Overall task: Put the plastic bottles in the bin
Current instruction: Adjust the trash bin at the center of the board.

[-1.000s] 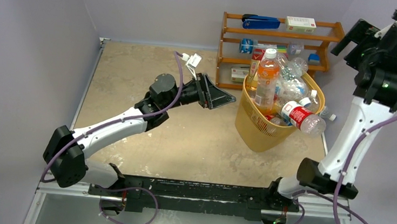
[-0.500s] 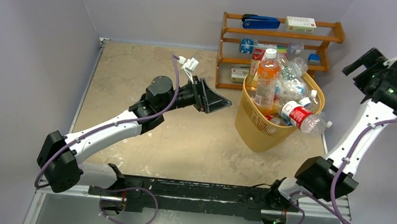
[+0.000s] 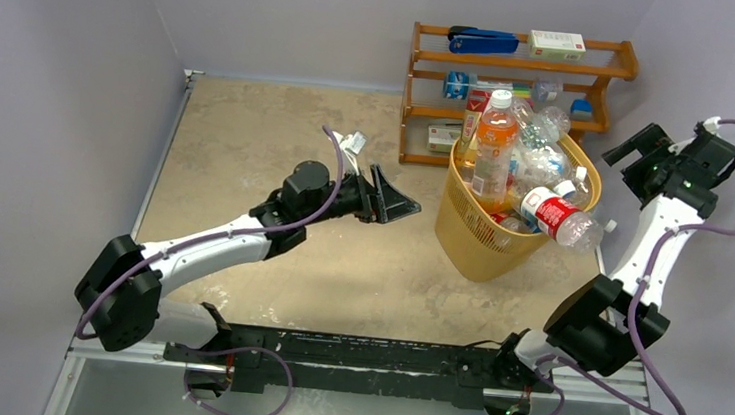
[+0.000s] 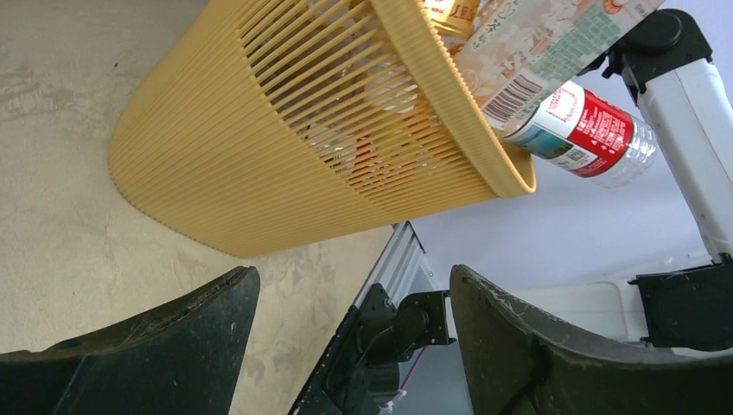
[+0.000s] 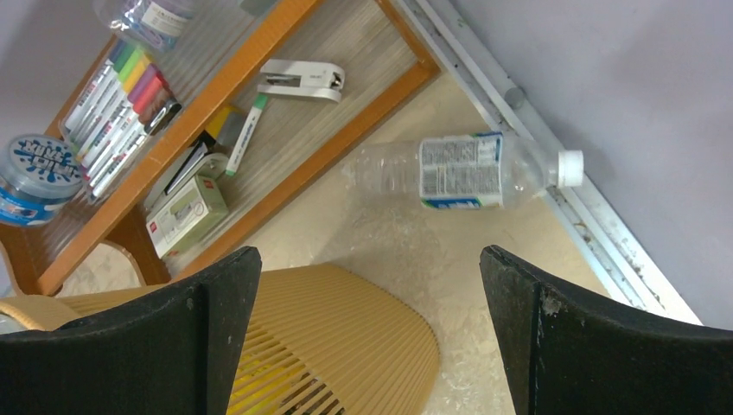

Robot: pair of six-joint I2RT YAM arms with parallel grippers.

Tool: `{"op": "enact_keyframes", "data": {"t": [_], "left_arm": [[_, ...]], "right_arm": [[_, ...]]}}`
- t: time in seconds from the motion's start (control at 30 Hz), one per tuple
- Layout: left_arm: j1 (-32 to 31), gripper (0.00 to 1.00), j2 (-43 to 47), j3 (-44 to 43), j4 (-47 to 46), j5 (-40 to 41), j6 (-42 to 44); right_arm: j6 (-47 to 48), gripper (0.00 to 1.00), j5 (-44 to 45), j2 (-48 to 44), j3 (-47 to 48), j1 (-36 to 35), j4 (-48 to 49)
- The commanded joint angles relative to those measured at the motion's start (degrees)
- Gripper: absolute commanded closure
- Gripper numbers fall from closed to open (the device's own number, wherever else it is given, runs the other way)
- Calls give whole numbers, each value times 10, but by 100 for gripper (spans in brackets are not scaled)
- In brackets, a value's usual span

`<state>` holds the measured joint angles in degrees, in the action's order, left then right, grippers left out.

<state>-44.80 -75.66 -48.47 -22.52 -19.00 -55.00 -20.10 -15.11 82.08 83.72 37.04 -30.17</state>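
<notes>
The yellow-orange bin (image 3: 485, 248) stands right of centre, heaped with plastic bottles. An orange bottle (image 3: 495, 148) stands upright in it, and a red-labelled bottle (image 3: 558, 217) hangs over its right rim. My left gripper (image 3: 404, 207) hovers open and empty just left of the bin, apart from it. In the left wrist view the bin's ribbed wall (image 4: 285, 147) and the red-labelled bottle (image 4: 583, 121) fill the space beyond the gripper (image 4: 350, 285). My right gripper (image 3: 637, 159) is raised right of the bin, open and empty. Below that gripper (image 5: 370, 259) a clear bottle (image 5: 462, 170) lies on the floor beside the bin (image 5: 346, 346).
A brown wooden shelf rack (image 3: 515, 80) stands behind the bin, holding a blue stapler (image 3: 483, 43), a white box (image 3: 556, 45) and coloured pens (image 5: 121, 112). The table's metal rail (image 5: 605, 225) and the wall run just past the loose bottle.
My right arm has come down and its gripper has swung lower beside the bin. The left gripper has eased back and down a little from the bin. Both stay open.
</notes>
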Motion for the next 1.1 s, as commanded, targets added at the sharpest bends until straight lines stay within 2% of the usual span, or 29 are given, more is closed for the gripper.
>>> {"op": "enact_keyframes", "data": {"t": [0.0, 0.27, 0.53, 1.07], "left_arm": [[-11, 20, -14, 15, -69, 19, -24], [-43, 21, -54, 28, -124, 60, -57], [-59, 22, -79, 40, -162, 119, -85], [-64, 22, -96, -1, -140, 177, -74]], "right_arm": [[-9, 1, -61, -17, -38, 3, 66], [17, 2, -130, -46, -114, 3, 79], [9, 3, -158, -98, -188, 3, 114], [-6, 3, -217, -122, -294, 2, 160]]}}
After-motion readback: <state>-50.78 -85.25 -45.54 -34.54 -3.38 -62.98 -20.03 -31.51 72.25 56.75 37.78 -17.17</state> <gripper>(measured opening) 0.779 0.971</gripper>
